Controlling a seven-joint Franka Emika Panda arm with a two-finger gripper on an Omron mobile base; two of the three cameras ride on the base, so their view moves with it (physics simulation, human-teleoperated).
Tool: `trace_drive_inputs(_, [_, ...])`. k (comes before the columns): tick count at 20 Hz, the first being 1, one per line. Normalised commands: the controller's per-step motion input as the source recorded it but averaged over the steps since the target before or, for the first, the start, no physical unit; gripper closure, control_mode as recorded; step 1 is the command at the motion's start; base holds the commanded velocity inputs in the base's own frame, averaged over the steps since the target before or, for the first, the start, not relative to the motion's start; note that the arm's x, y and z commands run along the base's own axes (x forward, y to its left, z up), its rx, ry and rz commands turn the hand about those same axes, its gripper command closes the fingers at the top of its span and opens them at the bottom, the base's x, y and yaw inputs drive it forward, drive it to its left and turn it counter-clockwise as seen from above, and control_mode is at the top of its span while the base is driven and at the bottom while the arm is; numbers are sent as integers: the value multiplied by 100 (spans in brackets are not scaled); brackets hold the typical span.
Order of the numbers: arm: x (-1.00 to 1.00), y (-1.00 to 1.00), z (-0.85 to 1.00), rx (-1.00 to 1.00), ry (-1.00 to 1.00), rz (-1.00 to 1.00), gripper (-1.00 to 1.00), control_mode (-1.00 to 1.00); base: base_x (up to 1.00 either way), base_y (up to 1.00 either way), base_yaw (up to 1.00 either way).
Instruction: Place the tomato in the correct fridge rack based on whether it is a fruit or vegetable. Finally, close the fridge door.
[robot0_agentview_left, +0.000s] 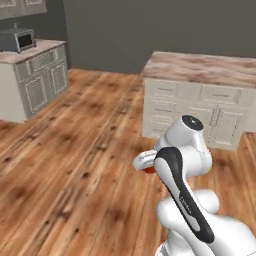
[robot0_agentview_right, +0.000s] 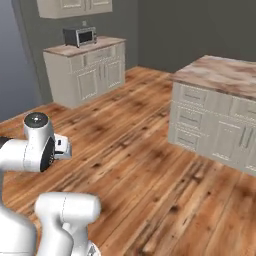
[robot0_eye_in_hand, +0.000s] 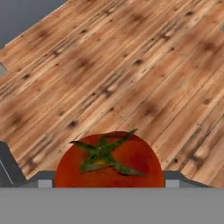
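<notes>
The tomato (robot0_eye_in_hand: 109, 164), red with a green star-shaped stem, sits close to the hand camera between the two dark finger tips. My gripper (robot0_eye_in_hand: 109, 183) is shut on it. From the left base camera the gripper (robot0_agentview_left: 146, 162) hangs in front of the arm's elbow, above the wooden floor. A sliver of the tomato (robot0_agentview_left: 149, 170) peeks out under it. The fridge and its racks are out of view.
A kitchen island (robot0_agentview_left: 200, 100) (robot0_agentview_right: 220, 110) with pale cabinets and a marbled top stands ahead to the right. A side counter (robot0_agentview_left: 35, 75) (robot0_agentview_right: 85, 75) carries a microwave (robot0_agentview_left: 17, 39) (robot0_agentview_right: 80, 36). Open wooden floor (robot0_agentview_left: 75, 150) lies between them.
</notes>
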Motion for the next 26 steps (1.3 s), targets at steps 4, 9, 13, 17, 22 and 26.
trace_drive_inputs(4, [0,0,0,0,0,0,100,100,0,-11,-93])
trace_drive_inputs(9, [0,0,0,0,0,0,100,100,0,-10,-93])
trace_drive_inputs(13, [0,0,0,0,0,0,100,100,5,-6,-89])
trace_drive_inputs(17, [0,0,0,0,0,0,100,100,37,0,-79])
trace_drive_inputs(22, [0,0,0,0,0,0,100,100,54,0,-75])
trace_drive_inputs(26, [0,0,0,0,0,0,100,100,70,1,-71])
